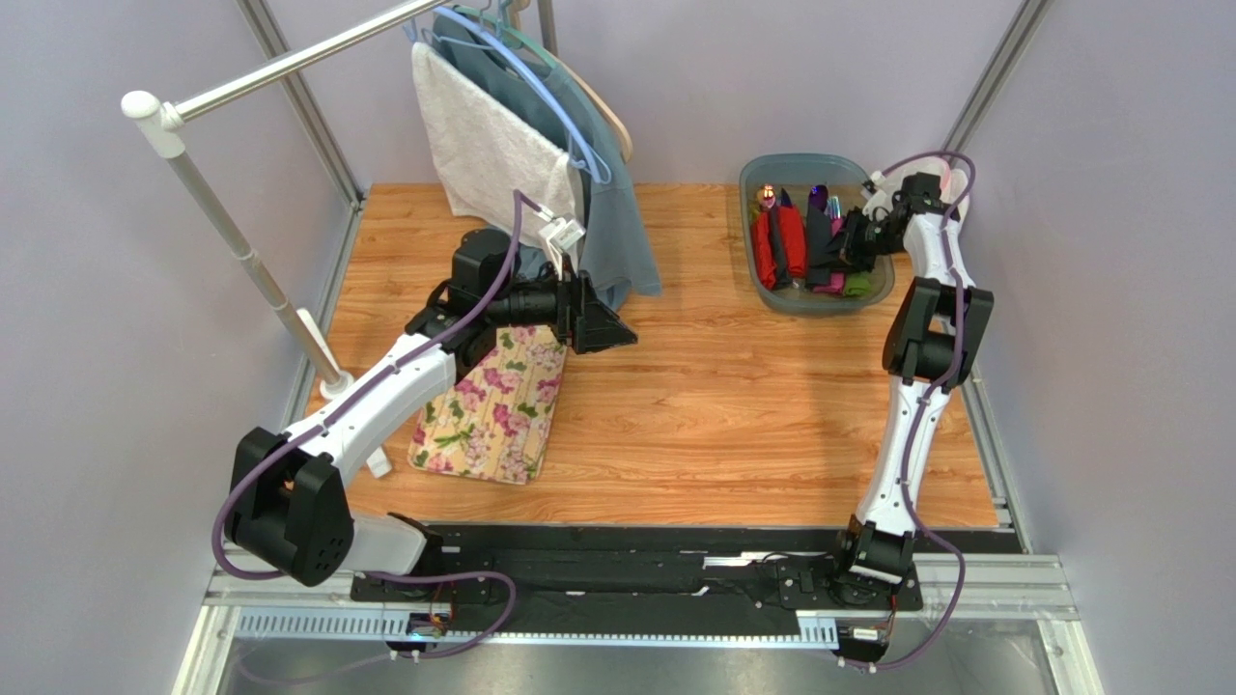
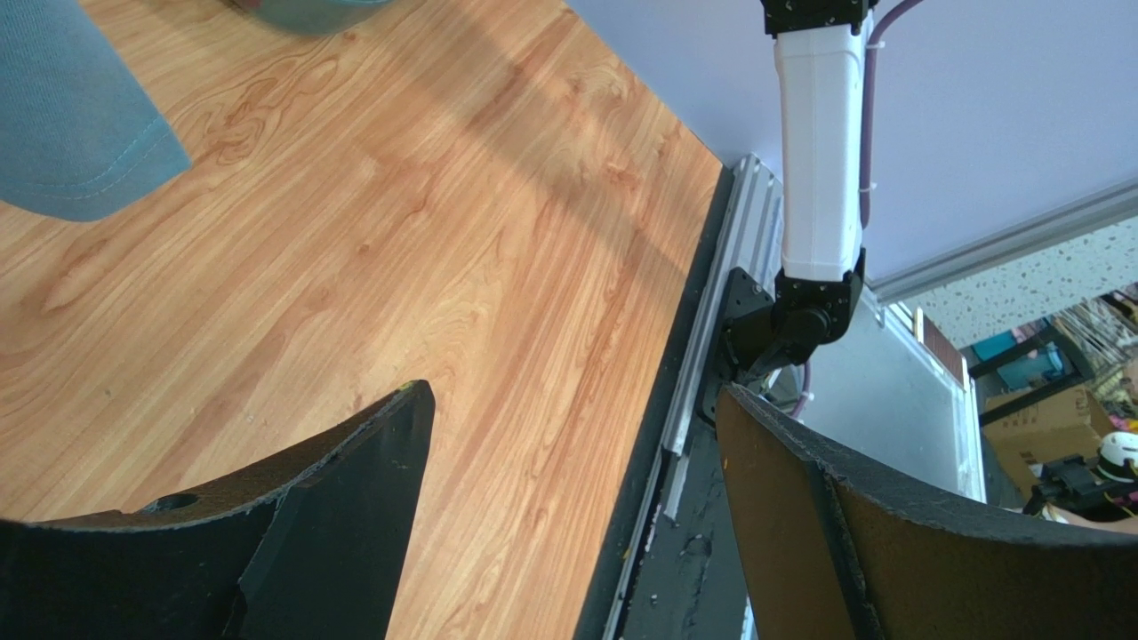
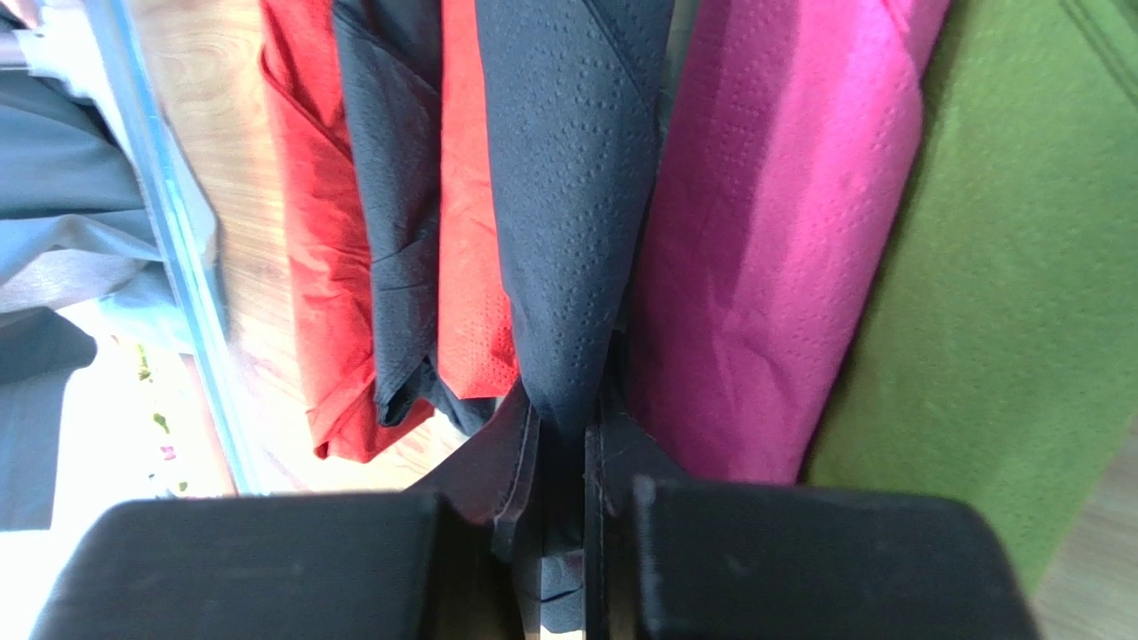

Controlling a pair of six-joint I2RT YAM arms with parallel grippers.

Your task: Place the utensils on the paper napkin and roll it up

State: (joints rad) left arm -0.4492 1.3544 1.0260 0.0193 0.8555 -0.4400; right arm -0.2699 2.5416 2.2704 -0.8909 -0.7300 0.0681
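My right gripper reaches into the grey bin at the back right and is shut on a dark navy paper napkin, pinching its folded end between the fingers. In the top view that gripper sits low among the bin's contents. My left gripper hangs open over bare wood with nothing between its fingers; from above, the left gripper is just right of the floral mat. The utensils cannot be made out for certain; only shiny copper, purple and silvery ends show at the bin's far side.
Red rolls, a pink roll and a green one lie beside the held napkin. A floral mat lies at the left front. Hanging clothes on a white rack stand at the back left.
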